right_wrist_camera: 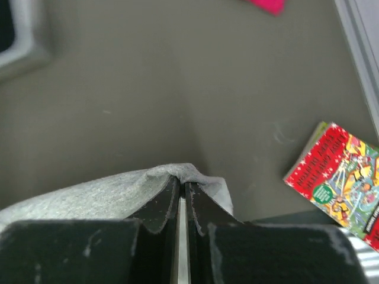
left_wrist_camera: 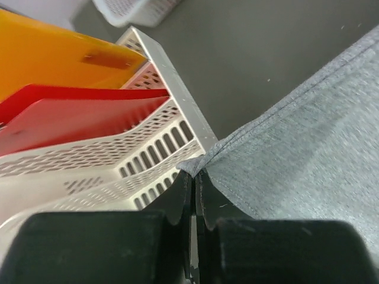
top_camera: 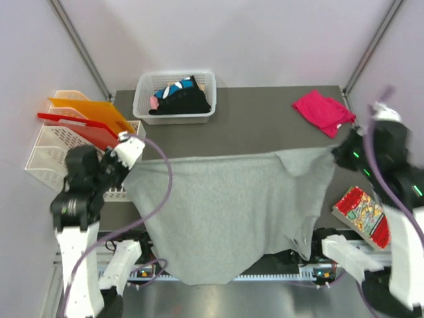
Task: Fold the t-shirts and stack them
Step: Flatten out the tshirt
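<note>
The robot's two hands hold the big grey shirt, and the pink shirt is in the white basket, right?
No. The left gripper and right gripper do hold the grey shirt, but the pink shirt lies on the table, outside the white basket, as the top view shows.

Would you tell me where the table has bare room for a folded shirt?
Bare table lies at the back, between the white basket and the pink shirt, beyond the grey shirt. File trays crowd the left, the snack packet the right.
</note>
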Controlling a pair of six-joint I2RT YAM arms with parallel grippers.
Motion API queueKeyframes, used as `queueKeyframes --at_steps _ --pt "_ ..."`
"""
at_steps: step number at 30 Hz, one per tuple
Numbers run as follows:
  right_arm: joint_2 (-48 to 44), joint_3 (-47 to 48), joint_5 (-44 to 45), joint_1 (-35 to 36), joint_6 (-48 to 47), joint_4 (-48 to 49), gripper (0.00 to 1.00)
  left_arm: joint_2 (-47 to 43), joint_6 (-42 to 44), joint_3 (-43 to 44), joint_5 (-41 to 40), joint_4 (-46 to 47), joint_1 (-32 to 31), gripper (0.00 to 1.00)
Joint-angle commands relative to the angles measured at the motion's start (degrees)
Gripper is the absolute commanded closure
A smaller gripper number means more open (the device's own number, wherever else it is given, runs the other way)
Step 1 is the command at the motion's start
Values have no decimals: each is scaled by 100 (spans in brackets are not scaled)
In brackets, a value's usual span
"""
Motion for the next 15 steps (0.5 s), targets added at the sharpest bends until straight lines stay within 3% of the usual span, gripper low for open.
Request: queueKeyframes --at_steps 1,3,7,9,10,15 --pt "1218 -780 1433 25 -111 1307 100 1152 -2 -863 -579 1983 57 100" --pt "1945 -957 1547 -19 -119 1662 100 1751 24 -978 -736 2537 57 100" --pt "3002 -878 1802 -194 -189 2330 100 3883 165 -452 -1069 2776 14 100" --pt "3511 -694 1785 -369 -242 2472 100 4625 191 153 -1185 2698 -56 100" --pt "3688 -580 1776 -423 -251 2516 100 5298 157 669 -1621 2636 -83 100" --pt "4664 255 1618 -634 -234 2429 100 6604 -37 1886 -2064 2398 -389 100"
